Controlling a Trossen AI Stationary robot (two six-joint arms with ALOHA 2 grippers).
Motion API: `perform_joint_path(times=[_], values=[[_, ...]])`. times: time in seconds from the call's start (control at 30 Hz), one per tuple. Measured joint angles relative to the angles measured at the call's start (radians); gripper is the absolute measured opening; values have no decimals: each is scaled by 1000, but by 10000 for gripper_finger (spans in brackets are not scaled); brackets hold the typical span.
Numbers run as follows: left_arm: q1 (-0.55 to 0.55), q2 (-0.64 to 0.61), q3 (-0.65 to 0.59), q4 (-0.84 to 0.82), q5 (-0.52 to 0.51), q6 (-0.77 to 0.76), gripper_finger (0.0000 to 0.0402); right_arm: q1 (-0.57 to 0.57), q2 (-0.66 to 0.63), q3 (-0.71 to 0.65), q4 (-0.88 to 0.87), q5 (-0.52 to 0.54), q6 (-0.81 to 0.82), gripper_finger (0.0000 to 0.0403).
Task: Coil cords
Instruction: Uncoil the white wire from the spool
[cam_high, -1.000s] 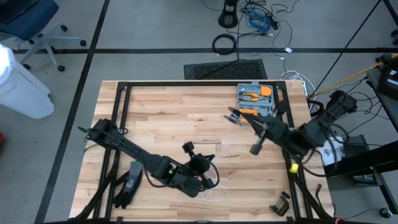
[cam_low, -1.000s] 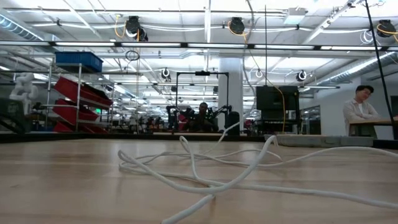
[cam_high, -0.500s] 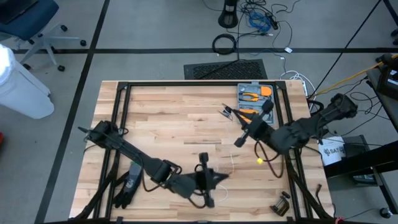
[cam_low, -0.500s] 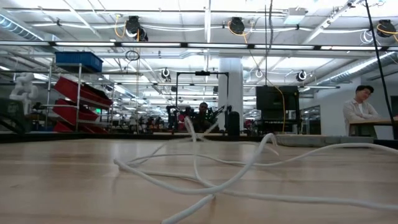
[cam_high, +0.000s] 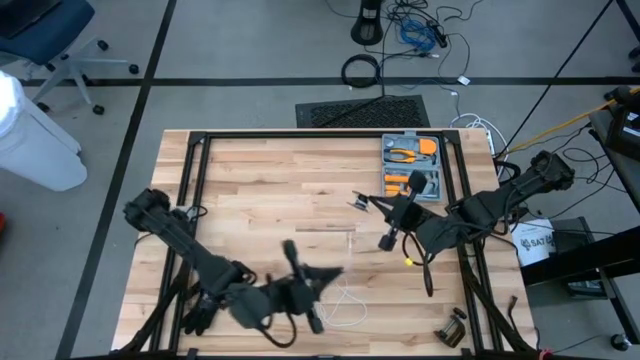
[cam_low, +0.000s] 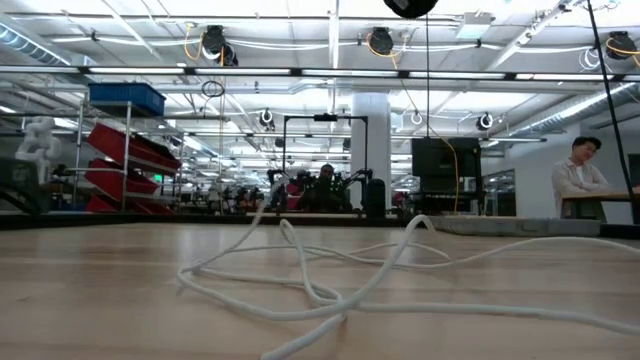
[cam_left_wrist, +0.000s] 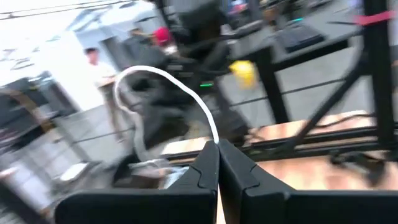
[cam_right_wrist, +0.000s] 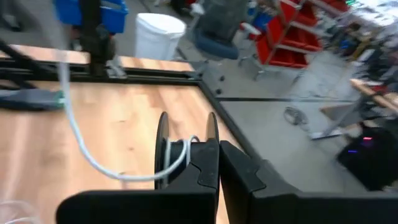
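Two closed pincers, one cord between them. Midway across, toward the table's (cam_high: 260, 180) front edge: left gripper (cam_left_wrist: 217, 144) pinched tight on the white cord (cam_left_wrist: 163, 74), which arcs up out of the meeting fingertips. Below it: slack cord lying in loose overlapping loops on the wood, crossing itself in several places, nothing tidy yet. Further right, mid-table: right gripper (cam_right_wrist: 217, 144), fingers pressed together, with a few turns of the same cord wound between two dark discs (cam_right_wrist: 161, 146) right at the tips; seemingly gripping there, though the exact contact is hard to read. From that winding, a free length sags away across the boards.

Judged for handling: light, thin and limp, with just enough spring to hold an arch rather than fall flat. Likely smooth-jacketed, so prone to sliding through a loose pinch. Not fragile along its run, but probably weaker at the plug ends, which are not clearly visible here.

Best taken a little way back from the wound part, on a straight stretch clear of the crossings, never on a knot of overlapping strands. Worth keeping light tension between both grips so that fresh turns lie snug instead of springing open. Worth watching the floor loops too: apt to snag on each other and drag as one clump.
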Motion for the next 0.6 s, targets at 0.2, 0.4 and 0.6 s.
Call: perform_joint_path(times=[0.2,0.4,0.6], values=[[-18,-80,0,-159,-244,-7,2,2,-20,0,-1,-145,20,0],[-29,-114,0,-265,-363,-13,2,18,-54,0,-6,-229,41,0],[-45,-114,0,-290,-363,-34,2,84,-113,0,-1,-241,45,0]])
